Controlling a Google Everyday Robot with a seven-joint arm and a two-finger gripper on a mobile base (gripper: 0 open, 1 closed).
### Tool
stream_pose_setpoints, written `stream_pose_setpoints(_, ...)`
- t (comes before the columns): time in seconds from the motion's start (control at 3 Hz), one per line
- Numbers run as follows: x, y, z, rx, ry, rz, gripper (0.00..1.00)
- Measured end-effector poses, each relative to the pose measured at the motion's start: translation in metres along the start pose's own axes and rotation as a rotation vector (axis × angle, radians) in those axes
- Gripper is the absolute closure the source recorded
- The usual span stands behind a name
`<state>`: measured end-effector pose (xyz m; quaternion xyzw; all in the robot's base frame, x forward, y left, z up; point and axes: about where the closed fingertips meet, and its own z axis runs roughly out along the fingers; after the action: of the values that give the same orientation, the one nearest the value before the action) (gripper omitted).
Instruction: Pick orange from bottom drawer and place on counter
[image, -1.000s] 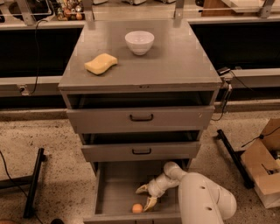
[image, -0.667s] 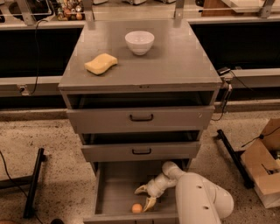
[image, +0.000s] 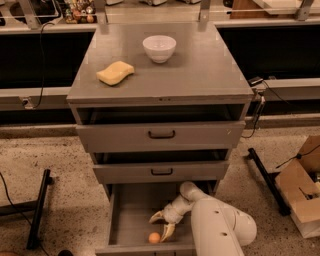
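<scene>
Only the one camera view, looking down on the cabinet from the front.

Up top: counter (image: 200, 70) carries a white bowl (image: 159, 48) near the back and a yellow wavy sponge (image: 115, 72) to the left of it, w/ bare grey surface on the right half. No fruit up there. Top drawer (image: 161, 134) and middle drawer (image: 161, 171) each sit a little way out.

Down low: bottom drawer (image: 127, 210) is pulled well out, so you see its floor. The orange (image: 154, 238) lies on that floor near the front wall, roughly mid-width. The robot's fat white arm (image: 220, 230) reaches in from the right-front, and the gripper (image: 158, 230) is inside the drawer just above and beside the fruit. Its two yellowish fingers (image: 167, 231) are splayed wide apart, one pointing left, the other pointing down w/ its tip just beside the orange. Nothing is clamped btwn them; the fruit rests on the drawer floor. Can't tell if the lower tip actually touches it.

Off to the right on the speckled floor, a cardboard box (image: 300, 195).

Progress, as I read it: drawer open and reach made, i.e. approach is about done. The grasp isn't. Left to do: get the jaws either side of the orange and close, lift clear of the drawers, carry up, set down on the counter, prob. the bare right side
</scene>
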<state>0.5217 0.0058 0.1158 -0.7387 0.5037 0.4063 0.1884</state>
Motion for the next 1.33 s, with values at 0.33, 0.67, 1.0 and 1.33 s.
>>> stream_pose_setpoints(0.33,-0.0044,0.0004,0.0033,-0.024,-0.017,-0.026,0.28)
stream_pose_setpoints(0.67,-0.0074,0.0028,0.0045,-0.037,-0.034,-0.046,0.33)
stream_pose_setpoints(1.0,-0.0088,0.0035,0.0043,-0.041,-0.039,-0.051,0.38)
stream_pose_setpoints(1.33,-0.0103,0.0047,0.0047,-0.051,-0.045,-0.056,0.56)
